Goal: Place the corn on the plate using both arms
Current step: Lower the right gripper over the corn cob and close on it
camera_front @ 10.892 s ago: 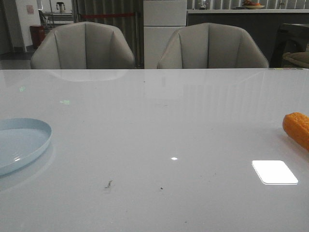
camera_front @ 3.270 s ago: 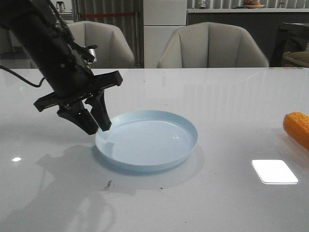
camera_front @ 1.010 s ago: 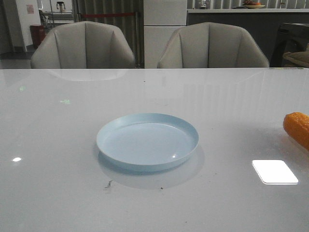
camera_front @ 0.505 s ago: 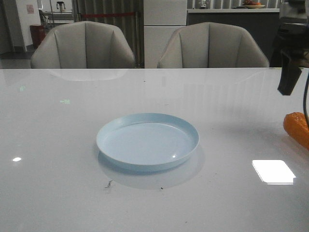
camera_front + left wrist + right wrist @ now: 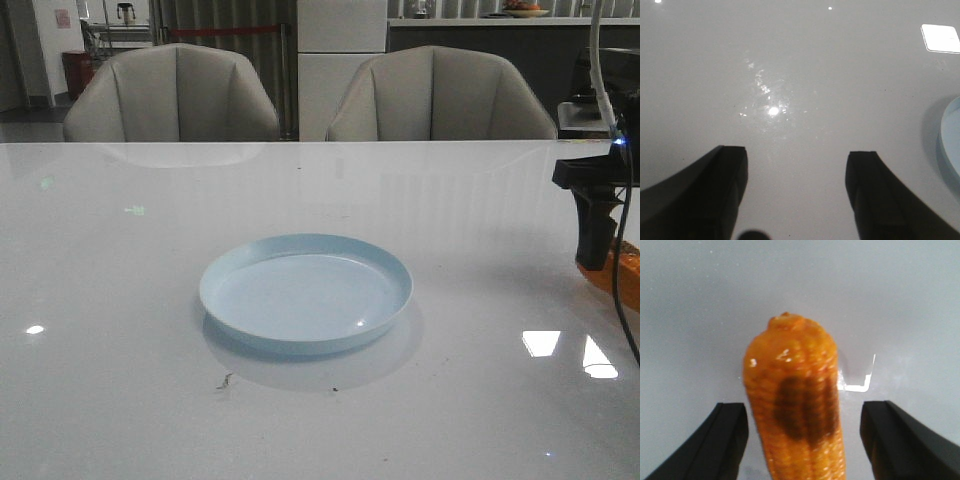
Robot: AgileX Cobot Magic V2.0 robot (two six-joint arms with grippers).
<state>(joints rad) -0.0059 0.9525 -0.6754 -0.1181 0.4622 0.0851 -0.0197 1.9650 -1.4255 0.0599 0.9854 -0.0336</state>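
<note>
**Orange corn framed by the right gripper, plate waiting at mid-table**

Orange-yellow and bumpy with kernel rows, the corn [image 5: 797, 410] lies on a glossy white table [image 5: 300, 420]. The right wrist view looks straight down its length. Its rounded end points away from the gripper. The right gripper [image 5: 802, 440] hangs over the cob with its jaws spread wide. One dark finger stands on each side of the cob, and neither touches it. That straddling pose looks like the setup for a grasp across the cob's width, though nothing is gripped yet.

In the front view the same gripper shows only in part at the table's right edge. A dark finger reaches down in front of the corn, leaving a good part of the orange visible. White tubing and black cable trail above it. The fingertips sit clear of the tabletop.

Pale blue and shallow, the plate [image 5: 305, 292] sits well off to the gripper's left, in the middle of the table. Nothing lies on it, so the transfer is yet to come.

The left gripper [image 5: 797, 195] appears only in its own wrist view. Its jaws are parted over bare table, gripping nothing. A curve of the plate's rim shows at that picture's edge, near one finger.
</note>
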